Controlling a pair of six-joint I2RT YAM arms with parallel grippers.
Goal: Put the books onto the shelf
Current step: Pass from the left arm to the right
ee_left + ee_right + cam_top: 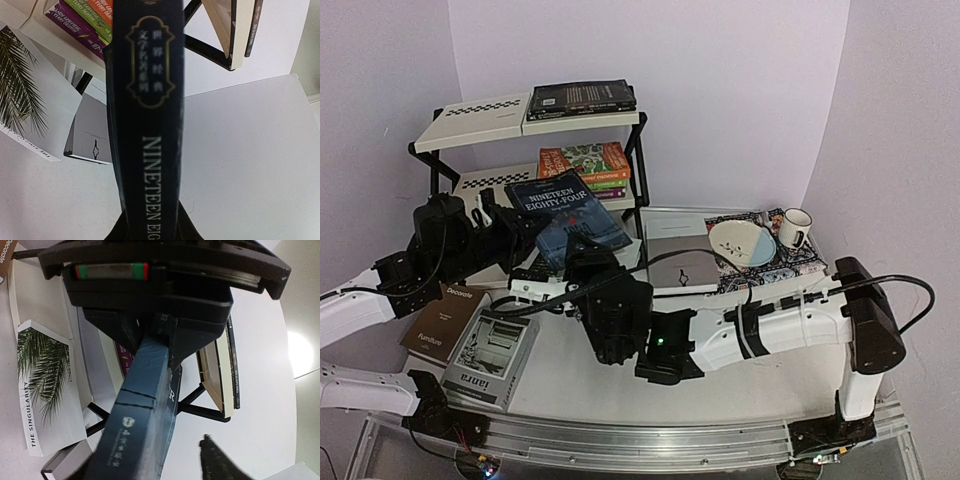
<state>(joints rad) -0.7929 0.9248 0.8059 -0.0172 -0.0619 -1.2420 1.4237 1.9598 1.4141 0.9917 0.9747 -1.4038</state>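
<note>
My left gripper [516,226] [150,231] is shut on the spine of a dark blue Nineteen Eighty-Four book [558,198] [146,115], held up in front of the shelf [480,118]. The book's other end is between the fingers of my right gripper [588,262] [162,452]. A gap shows between this book and the right finger [220,462]. Dark books [582,96] lie on the shelf's top tier. A stack of colourful paperbacks [586,165] sits on the lower tier.
On the table lie a brown book [445,320], a grey book [490,362], a white palm-leaf book [47,385] and a pale book [680,262]. A patterned placemat [798,268] at the back right bears a bowl [742,243] and a mug [796,227].
</note>
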